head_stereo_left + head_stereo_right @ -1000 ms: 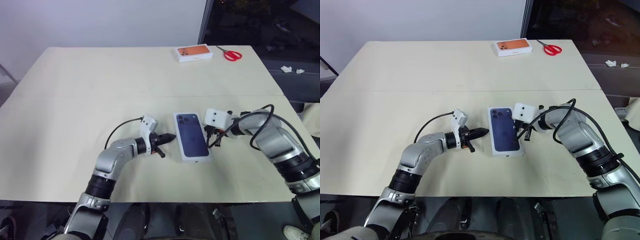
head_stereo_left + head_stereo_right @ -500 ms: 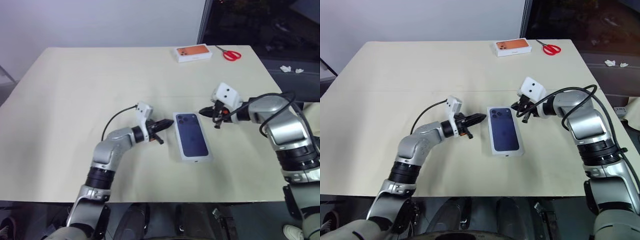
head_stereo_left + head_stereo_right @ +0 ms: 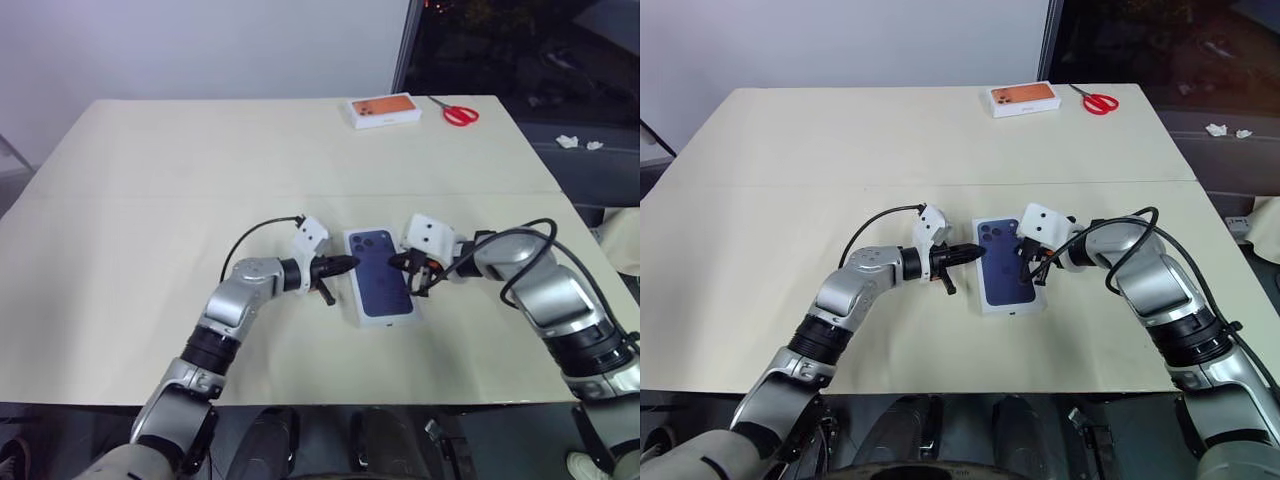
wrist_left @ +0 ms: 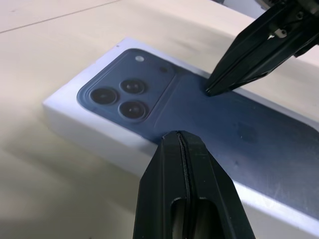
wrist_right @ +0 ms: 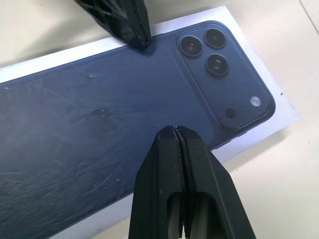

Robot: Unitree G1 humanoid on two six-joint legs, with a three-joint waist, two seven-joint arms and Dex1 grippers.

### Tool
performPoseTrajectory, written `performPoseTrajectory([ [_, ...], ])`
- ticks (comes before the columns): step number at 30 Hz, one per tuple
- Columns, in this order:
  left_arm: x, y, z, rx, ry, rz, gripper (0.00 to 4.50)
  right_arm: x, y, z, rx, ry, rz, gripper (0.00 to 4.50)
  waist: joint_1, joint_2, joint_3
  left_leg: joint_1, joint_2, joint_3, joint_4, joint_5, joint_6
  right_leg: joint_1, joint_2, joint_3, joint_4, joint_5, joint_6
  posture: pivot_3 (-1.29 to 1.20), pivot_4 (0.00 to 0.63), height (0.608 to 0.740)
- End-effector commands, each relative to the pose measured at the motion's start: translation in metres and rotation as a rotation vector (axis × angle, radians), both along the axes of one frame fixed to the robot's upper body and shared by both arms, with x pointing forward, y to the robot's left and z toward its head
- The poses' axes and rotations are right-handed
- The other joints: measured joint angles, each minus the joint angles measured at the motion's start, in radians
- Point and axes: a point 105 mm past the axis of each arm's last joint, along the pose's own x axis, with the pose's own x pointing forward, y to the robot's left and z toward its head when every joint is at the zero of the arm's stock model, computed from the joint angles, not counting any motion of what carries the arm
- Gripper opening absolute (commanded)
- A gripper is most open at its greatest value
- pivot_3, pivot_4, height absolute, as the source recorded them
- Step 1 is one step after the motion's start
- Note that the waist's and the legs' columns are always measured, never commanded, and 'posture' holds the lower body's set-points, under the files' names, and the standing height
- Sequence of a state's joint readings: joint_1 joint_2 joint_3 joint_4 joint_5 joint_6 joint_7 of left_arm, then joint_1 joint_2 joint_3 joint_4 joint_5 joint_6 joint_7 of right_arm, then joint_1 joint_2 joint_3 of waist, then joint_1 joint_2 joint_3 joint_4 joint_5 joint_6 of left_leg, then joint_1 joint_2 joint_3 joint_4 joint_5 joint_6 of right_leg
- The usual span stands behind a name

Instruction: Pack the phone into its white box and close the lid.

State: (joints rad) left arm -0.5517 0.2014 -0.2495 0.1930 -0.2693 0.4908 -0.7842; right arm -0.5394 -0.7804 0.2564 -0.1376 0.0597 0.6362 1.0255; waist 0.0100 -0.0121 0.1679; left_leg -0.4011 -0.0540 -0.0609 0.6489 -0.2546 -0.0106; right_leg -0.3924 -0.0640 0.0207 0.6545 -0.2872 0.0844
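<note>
The lid point(image 3: 380, 287) lies flat on the table point(image 3: 150, 200) near its front middle, its long side running roughly from 12 to 6 o'clock. The left end effector point(image 3: 345, 265) sits at the lid's 9 o'clock edge, tips at that rim. The right end effector point(image 3: 392, 263) comes in from 3 o'clock, its tip over the lid's top face. Far off toward 12 o'clock, by the table's back edge, lies a second box point(image 3: 384, 109), with scissors point(image 3: 456, 112) just at its 3 o'clock.

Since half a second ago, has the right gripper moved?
Yes. The right gripper has come in, from beyond the lid's far right corner onto its printed top.
</note>
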Motion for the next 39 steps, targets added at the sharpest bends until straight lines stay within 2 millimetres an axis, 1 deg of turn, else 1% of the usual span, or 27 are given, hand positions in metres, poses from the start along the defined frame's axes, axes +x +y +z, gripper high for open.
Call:
performPoseTrajectory([
  [1,-0.003,0.005,-0.009,0.004,0.065,0.014,0.0,-0.002,0.004,0.015,0.048,-0.004,0.016,0.06,0.0,0.0,0.0,0.0,0.0,0.0,0.0,0.0,0.0,0.0,0.0,0.0,0.0,0.0,0.0,0.0,0.15,0.74],
  [2,-0.008,0.004,-0.001,-0.027,0.056,-0.012,0.0,-0.006,0.005,0.021,0.082,0.015,0.032,0.06,0.0,0.0,0.0,-0.001,0.0,0.0,0.0,0.0,0.0,-0.001,0.0,0.0,0.0,0.0,0.0,0.0,0.15,0.74],
  [5,-0.029,0.001,0.021,-0.125,0.059,-0.113,0.0,-0.034,0.01,0.034,0.148,0.107,0.15,0.06,0.0,0.001,0.001,-0.006,0.0,0.0,0.0,0.0,0.0,-0.006,0.0,0.0,0.0,0.0,0.0,0.0,0.15,0.74],
  [6,-0.034,0.0,0.025,-0.142,0.063,-0.13,0.0,-0.041,0.01,0.035,0.147,0.124,0.173,0.06,0.001,0.0,0.001,-0.008,0.0,0.0,0.0,0.0,0.0,-0.008,0.0,0.0,0.0,0.0,0.0,0.0,0.15,0.74],
  [8,-0.039,-0.001,0.028,-0.159,0.073,-0.146,0.0,-0.046,0.008,0.036,0.144,0.141,0.187,0.06,0.003,0.0,0.001,-0.008,0.0,0.0,0.001,0.0,0.0,-0.009,0.0,0.0,0.0,0.0,0.0,0.0,0.15,0.74],
  [10,-0.044,-0.006,0.027,-0.172,0.088,-0.166,0.0,-0.052,0.002,0.027,0.109,0.181,0.184,0.06,0.003,0.0,0.001,-0.008,0.0,-0.001,0.001,0.0,0.0,-0.007,-0.001,0.0,0.0,0.0,0.0,0.0,0.15,0.74],
  [12,-0.046,-0.01,0.019,-0.151,0.108,-0.168,0.0,-0.058,-0.006,0.008,0.018,0.22,0.185,0.06,0.003,0.0,0.001,-0.007,0.0,-0.001,0.001,-0.001,0.001,-0.005,-0.001,-0.001,0.0,0.0,0.0,0.0,0.15,0.74],
  [14,-0.046,-0.01,-0.003,-0.054,0.144,-0.157,0.0,-0.058,-0.012,-0.013,-0.097,0.2,0.194,0.06,0.002,0.0,0.001,-0.007,0.0,-0.001,0.001,-0.001,0.001,-0.005,-0.001,-0.001,-0.001,0.0,0.0,0.0,0.15,0.74],
  [16,-0.05,-0.009,-0.017,-0.002,0.127,-0.18,0.0,-0.053,-0.01,-0.023,-0.116,0.18,0.172,0.06,-0.005,0.0,0.0,-0.006,0.0,0.0,0.001,-0.001,0.001,-0.006,-0.001,0.0,-0.001,0.0,0.0,0.0,0.15,0.74],
  [19,-0.047,-0.008,-0.021,0.007,0.125,-0.164,0.0,-0.049,0.0,-0.017,-0.063,0.158,0.175,0.06,-0.005,-0.002,-0.002,0.002,0.001,0.0,0.0,-0.001,0.001,0.003,0.0,-0.001,-0.002,0.0,0.0,0.0,0.15,0.74],
  [22,-0.041,-0.006,-0.012,-0.061,0.167,-0.127,0.0,-0.042,0.009,-0.001,0.026,0.127,0.168,0.06,-0.002,-0.002,-0.002,0.004,0.001,0.0,-0.001,-0.001,0.001,0.005,0.0,0.0,-0.003,0.0,0.0,0.0,0.15,0.74],
  [23,-0.037,-0.002,-0.008,-0.082,0.172,-0.104,0.25,-0.039,0.013,0.008,0.093,0.14,0.148,0.02,-0.001,-0.002,-0.001,0.002,0.001,0.0,-0.001,-0.001,0.002,0.004,0.0,0.0,-0.003,0.0,0.0,0.0,0.15,0.74],
  [25,-0.028,0.006,0.005,-0.133,0.152,-0.069,0.86,-0.033,0.018,0.024,0.216,0.162,0.121,0.58,-0.001,-0.002,-0.001,0.0,0.001,0.0,-0.001,-0.001,0.002,0.001,0.0,0.0,-0.003,0.0,0.0,0.0,0.15,0.74],
  [26,-0.024,0.014,0.014,-0.164,0.139,-0.05,1.31,-0.03,0.019,0.032,0.247,0.144,0.113,0.91,-0.001,-0.002,-0.001,-0.002,0.001,0.0,0.0,-0.001,0.001,-0.001,0.0,0.0,-0.002,0.0,0.0,0.0,0.15,0.74],
  [27,-0.021,0.021,0.022,-0.182,0.125,-0.034,1.78,-0.027,0.018,0.037,0.269,0.127,0.104,1.35,-0.001,-0.002,-0.001,-0.003,0.001,0.0,0.001,-0.001,0.001,-0.002,0.0,-0.001,-0.002,0.0,0.0,0.0,0.15,0.74],
  [29,-0.014,0.041,0.036,-0.187,0.072,0.01,2.77,-0.021,0.016,0.048,0.326,0.111,0.073,2.38,0.0,-0.002,-0.001,-0.007,0.001,0.0,0.001,-0.001,0.001,-0.007,0.0,0.0,0.0,0.0,0.0,0.0,0.15,0.74],
  [31,-0.007,0.065,0.051,-0.197,0.017,0.058,3.79,-0.018,0.014,0.054,0.367,0.101,0.065,3.4,0.001,-0.002,-0.001,-0.007,0.001,-0.001,0.001,-0.001,0.001,-0.008,0.0,0.0,0.0,0.0,0.0,0.0,0.15,0.74],
  [32,-0.005,0.079,0.057,-0.196,-0.001,0.082,4.38,-0.016,0.012,0.057,0.388,0.081,0.056,3.98,0.001,-0.002,-0.001,-0.007,0.001,-0.001,0.0,-0.001,0.001,-0.008,0.0,-0.001,0.0,0.0,0.0,0.0,0.15,0.74],
  [33,-0.004,0.087,0.061,-0.195,-0.011,0.096,4.5,-0.014,0.011,0.06,0.403,0.067,0.048,4.41,0.001,-0.002,0.0,-0.007,0.001,-0.001,0.0,-0.001,0.001,-0.008,0.0,-0.001,0.0,0.0,0.0,0.0,0.15,0.74],
  [34,-0.003,0.095,0.064,-0.198,-0.017,0.11,4.5,-0.012,0.009,0.061,0.415,0.055,0.042,4.47,0.001,-0.002,0.0,-0.007,0.001,0.0,0.0,-0.001,0.001,-0.008,0.0,0.0,0.0,0.0,0.0,0.0,0.15,0.74],
  [36,-0.008,0.127,0.069,-0.179,-0.035,0.148,4.5,-0.011,0.003,0.062,0.404,-0.014,0.06,4.47,0.0,-0.002,0.0,-0.007,0.0,0.0,0.0,-0.001,0.001,-0.008,-0.001,0.0,0.0,0.0,0.0,0.0,0.15,0.74],
  [37,-0.01,0.137,0.07,-0.171,-0.04,0.155,4.5,-0.011,0.001,0.062,0.399,-0.041,0.068,4.47,0.0,-0.002,0.0,-0.007,0.0,0.0,0.0,-0.001,0.001,-0.008,-0.001,0.0,-0.001,0.0,0.0,0.0,0.15,0.74],
  [38,-0.015,0.151,0.068,-0.138,-0.063,0.176,4.5,-0.013,-0.001,0.064,0.406,-0.062,0.079,4.47,-0.001,-0.002,0.0,-0.007,0.0,0.0,-0.001,-0.001,0.001,-0.008,-0.001,0.0,-0.001,0.0,0.0,0.0,0.15,0.74],
  [39,-0.018,0.158,0.067,-0.116,-0.078,0.187,4.5,-0.014,-0.002,0.065,0.414,-0.072,0.085,4.47,-0.005,-0.001,0.0,-0.007,0.0,0.0,-0.001,-0.001,0.001,-0.008,-0.001,0.0,-0.001,0.0,0.0,0.0,0.15,0.74],
])
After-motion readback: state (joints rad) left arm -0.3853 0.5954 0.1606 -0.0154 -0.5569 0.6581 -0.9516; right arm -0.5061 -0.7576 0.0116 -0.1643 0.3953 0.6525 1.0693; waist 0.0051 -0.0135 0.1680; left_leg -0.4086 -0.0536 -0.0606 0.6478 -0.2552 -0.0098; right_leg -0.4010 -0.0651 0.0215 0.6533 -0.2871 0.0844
